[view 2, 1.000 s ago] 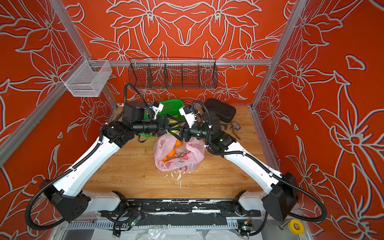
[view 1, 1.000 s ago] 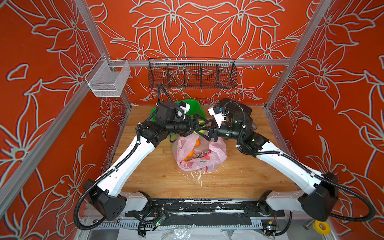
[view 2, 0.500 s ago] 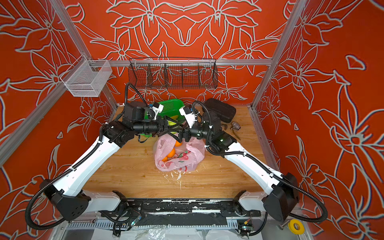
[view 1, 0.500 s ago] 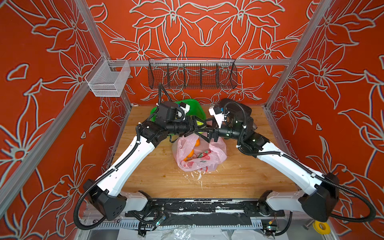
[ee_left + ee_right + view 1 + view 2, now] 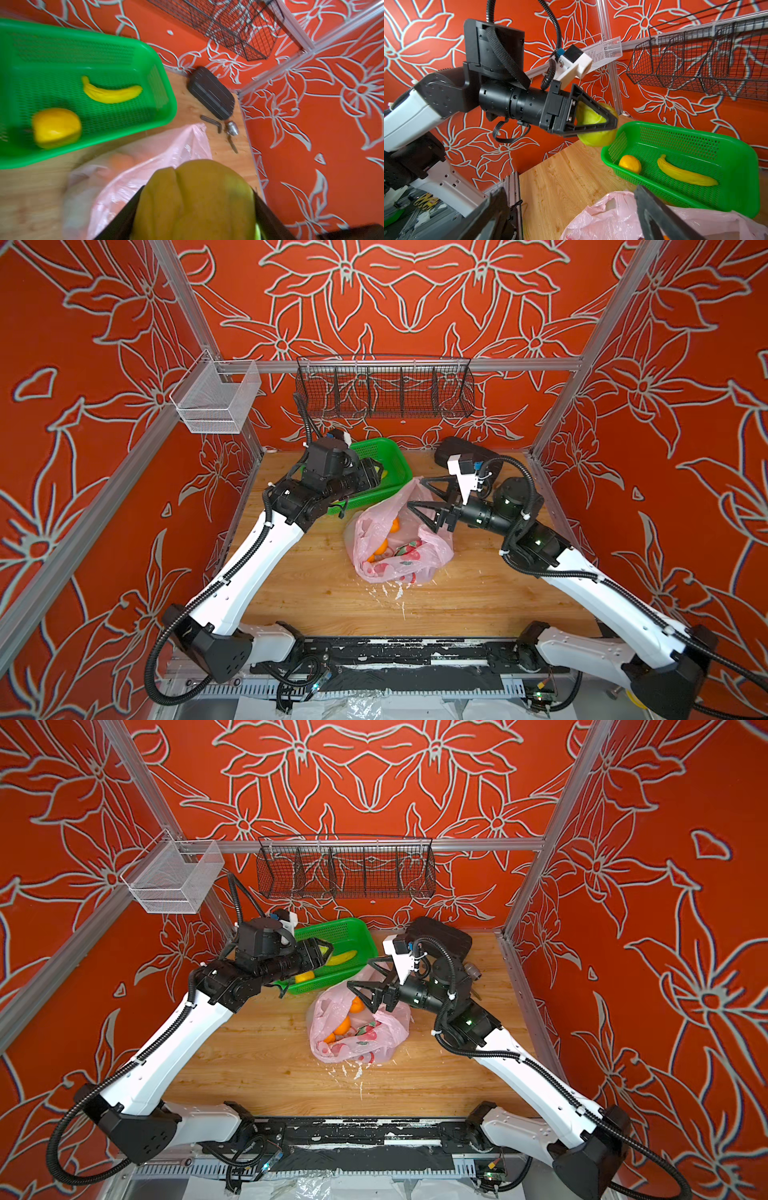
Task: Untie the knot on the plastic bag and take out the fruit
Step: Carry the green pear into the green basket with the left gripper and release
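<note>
Wooden surface point(image 5: 316, 593): carries all items.

Left arm: reaches forward with the forearm about level. The left gripper point(image 5: 609, 125) is clamped on a yellow-green fruit point(image 5: 591, 137), held clear of the surface above the end rim of the green basket point(image 5: 737, 166).

Right arm: comes in from the opposite side, wrist level, pointing toward the left gripper. The right gripper point(image 5: 417, 493) stands wide apart and holds nothing.

Plastic bag point(image 5: 415, 568): lies directly below and ahead of the right gripper, mouth gaping. A raised flap stands between that gripper's fingers; contact cannot be told. The print shows red fruit pictures; no lettering can be read.

Basket contents, below and beyond the left gripper: a banana point(image 5: 685, 174) and an orange-yellow fruit point(image 5: 630, 164).

Black case point(image 5: 212, 93): behind the right gripper, at the rear wall, with small metal parts point(image 5: 231, 128) just beside it.

Oranges point(image 5: 380, 547): inside the bag, below the right gripper.
</note>
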Controlling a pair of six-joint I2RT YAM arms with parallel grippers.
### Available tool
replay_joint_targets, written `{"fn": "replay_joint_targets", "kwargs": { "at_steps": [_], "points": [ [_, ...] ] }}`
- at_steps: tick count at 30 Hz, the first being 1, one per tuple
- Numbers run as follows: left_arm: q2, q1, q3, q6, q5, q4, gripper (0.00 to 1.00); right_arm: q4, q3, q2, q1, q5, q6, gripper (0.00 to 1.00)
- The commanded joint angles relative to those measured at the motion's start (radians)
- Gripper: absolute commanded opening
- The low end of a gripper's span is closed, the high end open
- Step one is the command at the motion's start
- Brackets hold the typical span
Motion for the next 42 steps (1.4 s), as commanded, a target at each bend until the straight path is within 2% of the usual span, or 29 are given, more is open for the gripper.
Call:
{"fn": "replay_joint_targets", "kwargs": {
  "at_steps": [1,6,13,17,22,26,33,42],
  "points": [
    [0.005,0.044,-0.003,0.11,-0.191,0.024,0.67,0.042,-0.044,-0.047,-0.001,0.032,0.023,0.97],
    [0.086,0.144,-0.066,0.129,-0.157,0.115,0.67,0.046,-0.087,-0.087,0.0,0.035,0.02,0.97],
    [0.298,0.26,-0.021,0.117,-0.126,0.124,0.66,-0.004,-0.103,-0.108,-0.001,0.034,-0.018,0.97],
    [0.435,0.313,0.058,0.138,-0.13,0.129,0.65,-0.022,-0.11,-0.118,-0.002,0.037,-0.035,0.97],
    [0.629,0.368,0.22,0.141,-0.093,0.051,0.64,-0.054,-0.116,-0.146,-0.002,0.05,-0.062,0.97],
    [0.745,0.396,0.305,0.155,-0.08,0.022,0.64,-0.086,-0.114,-0.166,-0.002,0.063,-0.085,0.97],
    [0.866,0.417,0.344,0.138,-0.045,0.028,0.64,-0.125,-0.101,-0.175,-0.002,0.079,-0.114,0.97],
    [0.963,0.419,0.402,0.121,-0.043,-0.057,0.67,-0.135,-0.091,-0.17,-0.002,0.076,-0.126,0.97]
  ]
}}
